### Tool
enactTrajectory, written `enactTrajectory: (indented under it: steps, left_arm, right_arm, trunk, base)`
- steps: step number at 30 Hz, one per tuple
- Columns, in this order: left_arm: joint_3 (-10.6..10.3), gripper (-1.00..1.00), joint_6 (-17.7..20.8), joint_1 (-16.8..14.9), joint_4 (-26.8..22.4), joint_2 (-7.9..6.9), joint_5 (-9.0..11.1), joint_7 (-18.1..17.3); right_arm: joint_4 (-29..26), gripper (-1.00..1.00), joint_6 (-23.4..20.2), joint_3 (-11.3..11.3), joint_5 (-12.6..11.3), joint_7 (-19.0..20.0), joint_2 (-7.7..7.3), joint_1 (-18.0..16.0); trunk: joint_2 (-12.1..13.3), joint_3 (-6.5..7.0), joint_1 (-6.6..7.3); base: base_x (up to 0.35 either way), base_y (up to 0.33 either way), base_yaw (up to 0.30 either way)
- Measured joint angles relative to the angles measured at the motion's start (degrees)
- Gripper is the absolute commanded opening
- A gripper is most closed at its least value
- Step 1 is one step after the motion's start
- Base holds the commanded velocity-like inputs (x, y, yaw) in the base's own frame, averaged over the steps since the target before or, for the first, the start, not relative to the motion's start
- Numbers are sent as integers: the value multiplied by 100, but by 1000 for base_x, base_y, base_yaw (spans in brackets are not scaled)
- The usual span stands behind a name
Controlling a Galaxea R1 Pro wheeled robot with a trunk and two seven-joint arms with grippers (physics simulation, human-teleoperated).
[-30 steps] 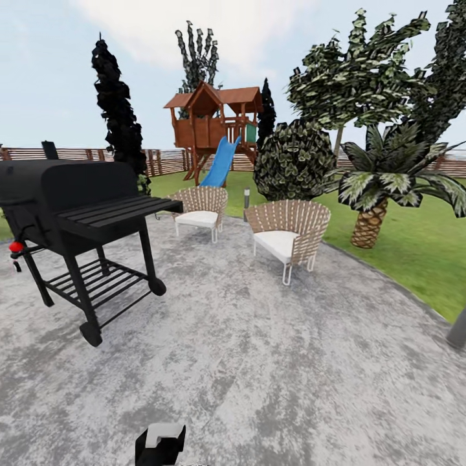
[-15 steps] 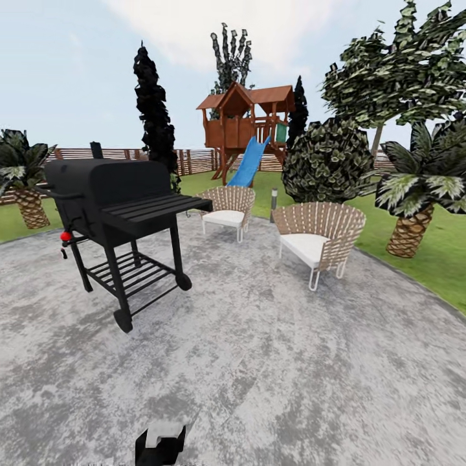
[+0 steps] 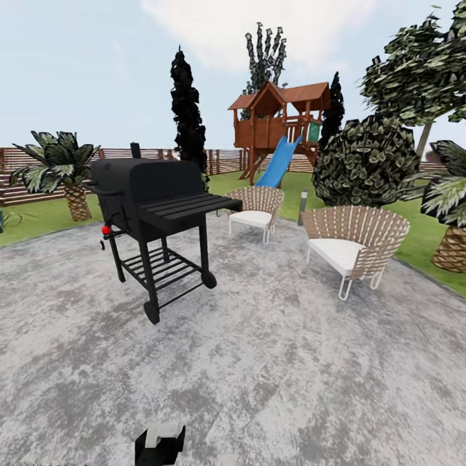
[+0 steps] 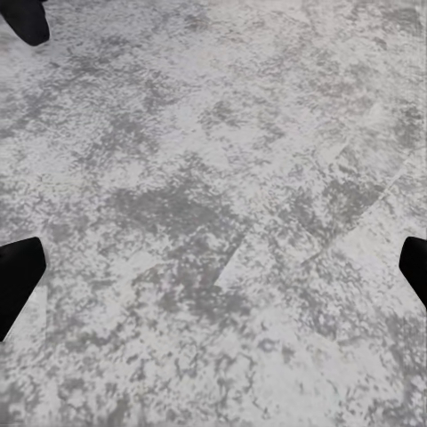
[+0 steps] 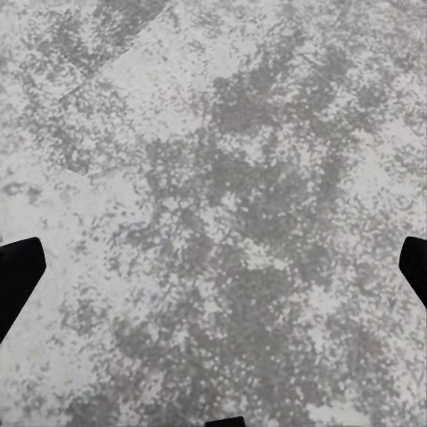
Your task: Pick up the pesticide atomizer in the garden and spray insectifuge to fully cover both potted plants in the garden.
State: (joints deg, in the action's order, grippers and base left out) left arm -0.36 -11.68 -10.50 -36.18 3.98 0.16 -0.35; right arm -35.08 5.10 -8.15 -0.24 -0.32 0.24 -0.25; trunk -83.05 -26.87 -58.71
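Observation:
The pesticide atomizer and the potted plants are out of view. I stand in the garden on the round mottled grey patio, with green lawn and a wooden fence beyond it. The left wrist view looks down at bare paving, and my left gripper is open, its dark fingertips wide apart at the picture's sides. My right gripper is open in the same way over the paving, with nothing between its fingertips.
A black wheeled grill stands ahead on the left. Two wicker chairs sit ahead on the right, with a grey bollard lamp between them. A playhouse with a blue slide, palms and a bush lie behind.
The whole head picture has shifted to the right, so the camera has turned left. The left palm and more fence have come into view. Both grippers stay open.

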Motion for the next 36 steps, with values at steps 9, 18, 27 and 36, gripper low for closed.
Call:
enactTrajectory:
  steps: [9, 18, 27, 36]
  left_arm:
    - [4, 100, 1, 0, -1, -3, 4, 3]
    - [3, 100, 0, -2, 2, -2, 8, 3]
    - [4, 100, 2, -2, 2, -2, 8, 3]
    - [-1, 100, 8, 0, 0, -3, 8, 3]
  right_arm:
    - [1, 100, 0, 0, 0, 0, 0, 0]
    - [-1, 100, 1, -6, -4, 12, -15, 1]
    - [-43, 100, 1, 4, 5, 6, -3, 1]
    - [-12, 100, 0, 0, 17, 0, -2, 0]
  trunk:
    - [0, 0, 1]
    - [0, 0, 0]
    - [0, 0, -1]
    - [0, 0, -2]
  base:
    - [323, 49, 287]
    - [248, 105, 104]
    - [172, 11, 15]
    - [106, 0, 258]
